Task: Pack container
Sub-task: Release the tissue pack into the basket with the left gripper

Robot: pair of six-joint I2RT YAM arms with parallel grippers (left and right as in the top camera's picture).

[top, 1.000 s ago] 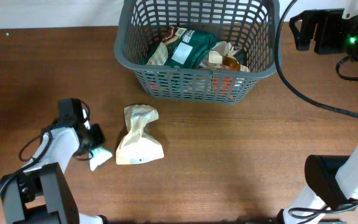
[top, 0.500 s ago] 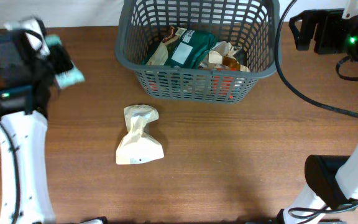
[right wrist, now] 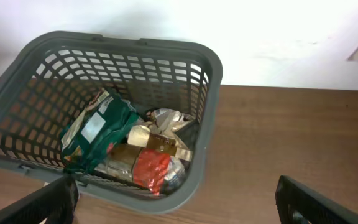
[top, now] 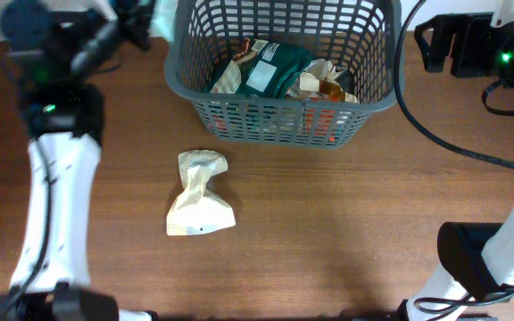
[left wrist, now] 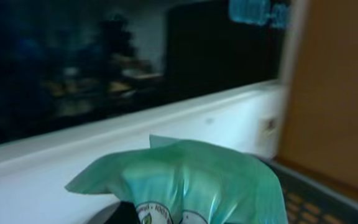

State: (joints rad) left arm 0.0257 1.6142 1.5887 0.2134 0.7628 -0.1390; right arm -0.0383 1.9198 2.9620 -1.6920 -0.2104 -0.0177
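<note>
The container [top: 279, 105] is a dark grey lattice basket at the back middle of the table. It holds a dark green packet [top: 271, 68], a red packet [right wrist: 151, 171] and others. My left gripper [top: 139, 20] is raised at the basket's back left corner, shut on a light green packet [top: 161, 18]. That packet [left wrist: 194, 180] fills the lower left wrist view and hides the fingers, with the basket rim [left wrist: 328, 202] just right of it. My right gripper [right wrist: 179, 214] is open and empty, high at the back right, looking down on the basket [right wrist: 211, 93].
A crumpled cream packet [top: 200, 193] lies on the brown table in front of the basket's left end. A white wall runs behind the basket. The right arm's base [top: 484, 259] and cable stand at the right edge.
My left arm has risen from the table at the lower left and swung to the back, carrying the light green packet up to the basket's left rim. The right arm has not moved.
</note>
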